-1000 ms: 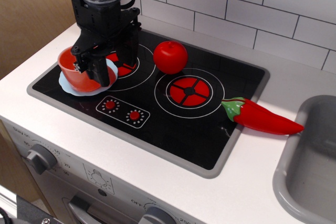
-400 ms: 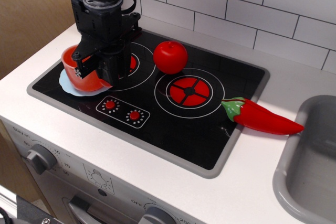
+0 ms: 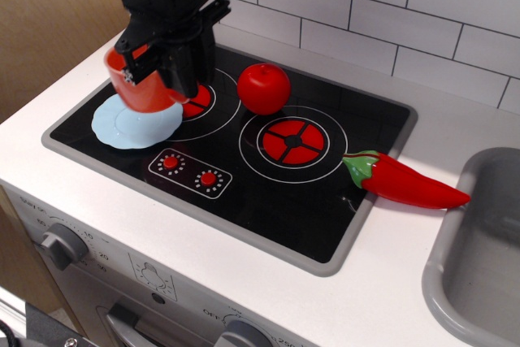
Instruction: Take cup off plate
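Observation:
The orange-red cup point(image 3: 140, 87) hangs in the air just above the light blue plate point(image 3: 134, 125), which lies on the left end of the black toy stove top. My black gripper point(image 3: 154, 71) comes down from above and is shut on the cup's right rim. The cup is clear of the plate and tilts slightly. The cup's handle is hidden behind the gripper.
A glossy red tomato point(image 3: 263, 88) sits between the two burners. A red chili pepper point(image 3: 404, 182) lies at the stove's right edge. A grey sink point(image 3: 479, 266) is at the far right. White tiled wall stands behind the stove top point(image 3: 268, 201).
The gripper has risen with the cup, lifting it off the plate. The plate now lies bare on the stove.

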You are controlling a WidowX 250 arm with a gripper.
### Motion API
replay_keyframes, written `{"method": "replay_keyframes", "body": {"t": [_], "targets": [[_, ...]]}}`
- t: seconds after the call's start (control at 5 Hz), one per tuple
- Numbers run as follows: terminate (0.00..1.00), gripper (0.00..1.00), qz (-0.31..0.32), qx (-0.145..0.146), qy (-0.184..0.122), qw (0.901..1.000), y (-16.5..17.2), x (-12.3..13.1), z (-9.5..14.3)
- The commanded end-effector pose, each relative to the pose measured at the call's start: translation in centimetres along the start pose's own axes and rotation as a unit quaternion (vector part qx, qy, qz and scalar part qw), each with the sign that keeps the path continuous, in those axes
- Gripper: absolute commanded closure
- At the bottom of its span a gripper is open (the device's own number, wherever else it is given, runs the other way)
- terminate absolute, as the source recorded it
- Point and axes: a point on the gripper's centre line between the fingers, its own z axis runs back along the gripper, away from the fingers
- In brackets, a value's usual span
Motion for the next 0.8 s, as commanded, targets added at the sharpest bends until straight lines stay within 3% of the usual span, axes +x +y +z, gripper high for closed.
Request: {"method": "replay_keyframes", "body": {"t": [0.0,0.2,0.6], "targets": [[0.00,1.00,-0.044,-0.027,0.017,0.9985,-0.6,-3.7,0.7],[0.00,1.00,-0.075,-0.023,0.011,0.9969,0.1,-5.7,-0.1],[0.00,1.00,-0.122,-0.063,0.015,0.9905,0.0,-8.7,-1.7]]}}
